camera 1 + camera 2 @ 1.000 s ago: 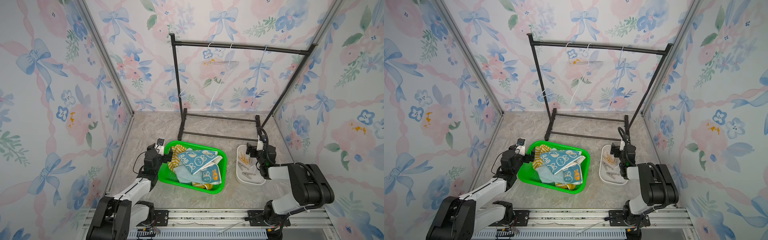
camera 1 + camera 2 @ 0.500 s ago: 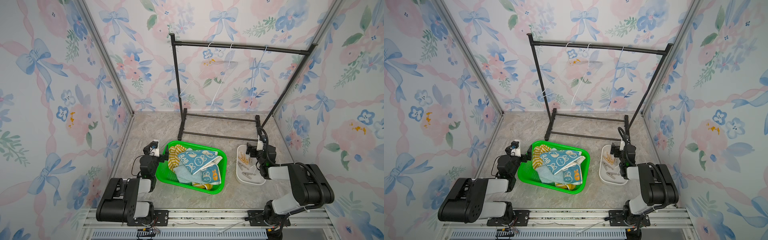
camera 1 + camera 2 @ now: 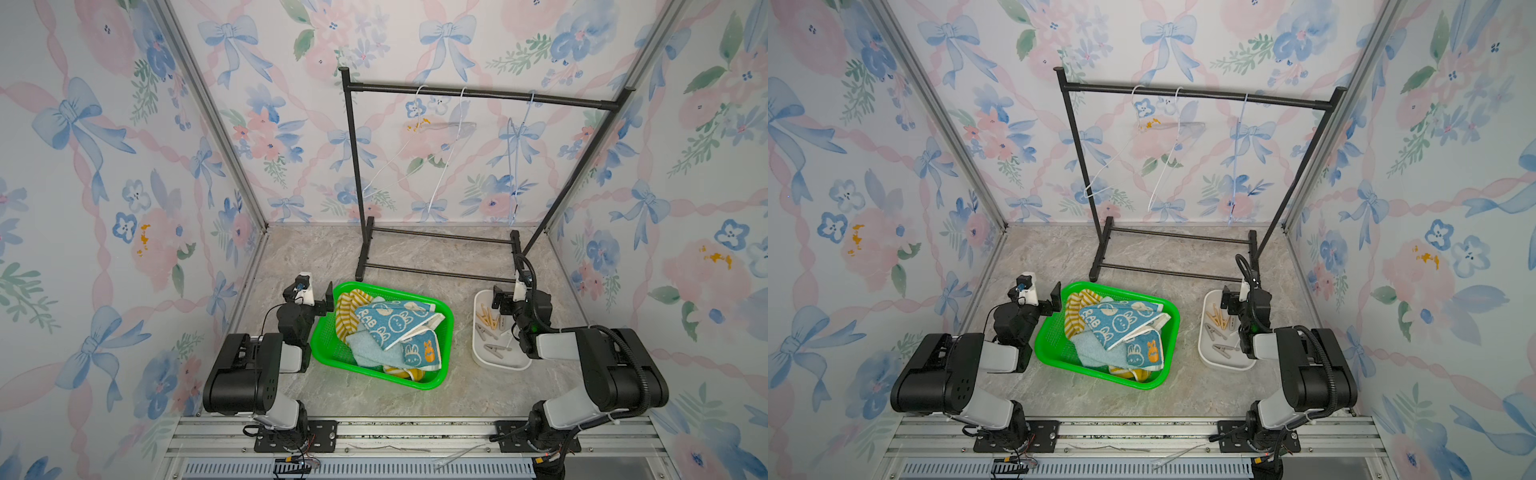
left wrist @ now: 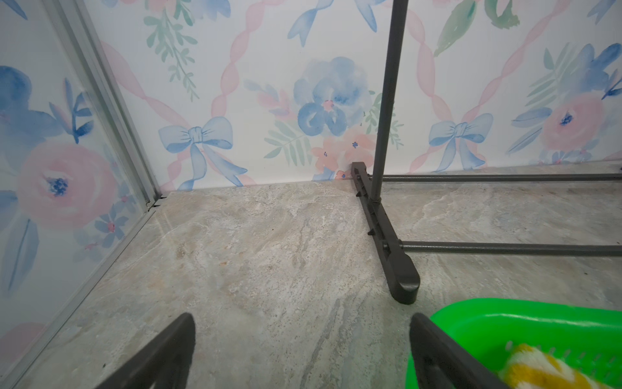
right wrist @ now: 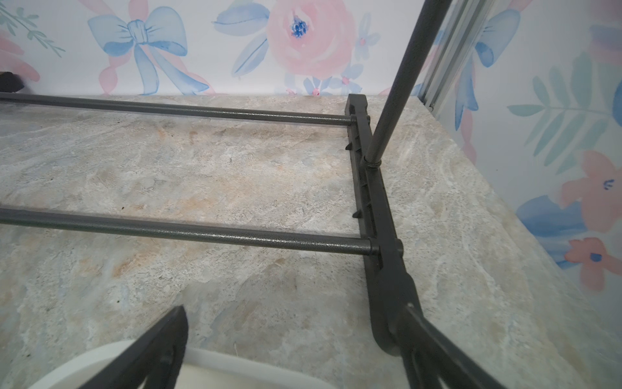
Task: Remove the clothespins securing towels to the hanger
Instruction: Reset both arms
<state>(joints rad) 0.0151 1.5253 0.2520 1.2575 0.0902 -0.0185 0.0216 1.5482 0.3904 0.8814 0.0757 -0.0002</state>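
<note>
Left tool [image 4: 303,336] stood spread and empty at the left of the green basket [image 3: 326,336] holding the towels [image 3: 395,322]; right tool [image 5: 294,316] likewise spread above the far end of the white tray [image 3: 505,365], clothespins [image 3: 486,320] lying loose just nearward; far hangers [image 3: 452,139] hung bare.

Lighting is flat, bright and diffuse, from overhead, with no hard shadows. In both top views the black metal garment rack [image 3: 478,92] [image 3: 1196,95] and the thin white wire hangers [image 3: 450,141] throw only faint grey shadows on the floral back wall, and the hangers are low-contrast against that print. Wide-angle distortion: the aluminium corner posts [image 3: 208,112] splay outward. Top views are sharp.

In the wrist views the fingers of the left gripper [image 4: 302,316] and right gripper [image 5: 294,308] are soft at close range, as is the white plastic tray [image 5: 215,360]. The bright green plastic basket [image 4: 525,323] looks oversaturated. There's a slight sheen on the beige marble-look floor [image 4: 269,256].
</note>
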